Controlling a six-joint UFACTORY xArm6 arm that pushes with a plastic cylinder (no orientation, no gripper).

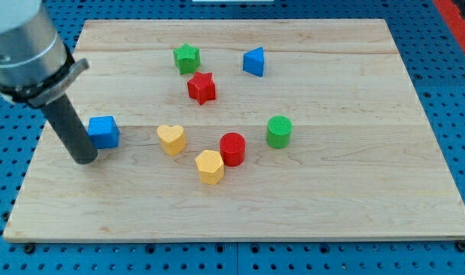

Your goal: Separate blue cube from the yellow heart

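Note:
The blue cube sits on the wooden board at the view's left. The yellow heart lies to its right, with a clear gap between them. My tip rests on the board just below and to the left of the blue cube, close to or touching its lower left corner; the rod rises from it toward the view's top left.
A yellow hexagon and a red cylinder lie right of the heart. A green cylinder is further right. A red star, a green star and a blue triangle lie near the top. The board's left edge is near my tip.

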